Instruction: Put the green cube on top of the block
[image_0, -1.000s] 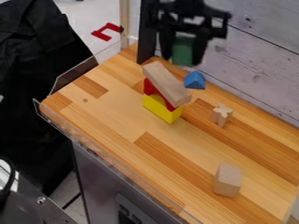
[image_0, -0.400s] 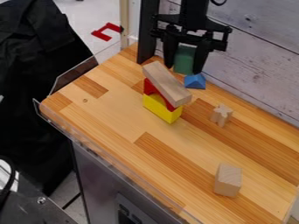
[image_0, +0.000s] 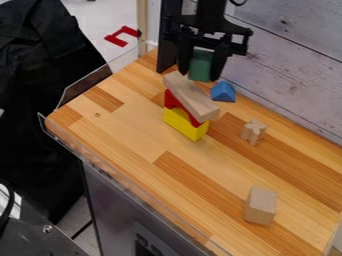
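The arm (image_0: 211, 11) and its two-fingered gripper (image_0: 199, 75) are finished in black. Above the gripper, a thin dark cable (image_0: 238, 4) is looped.

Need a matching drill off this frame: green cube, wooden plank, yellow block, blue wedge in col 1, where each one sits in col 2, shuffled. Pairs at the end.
Column 1
1. Green cube
2. Wooden plank
3. Yellow block
4. Blue wedge

Column 2
A. Directly under the red arch
B. On the tabletop, near the wall
C. Held between the jaws
D. Lying on top of the red arch

Pairs: 1-C, 2-D, 3-A, 4-B
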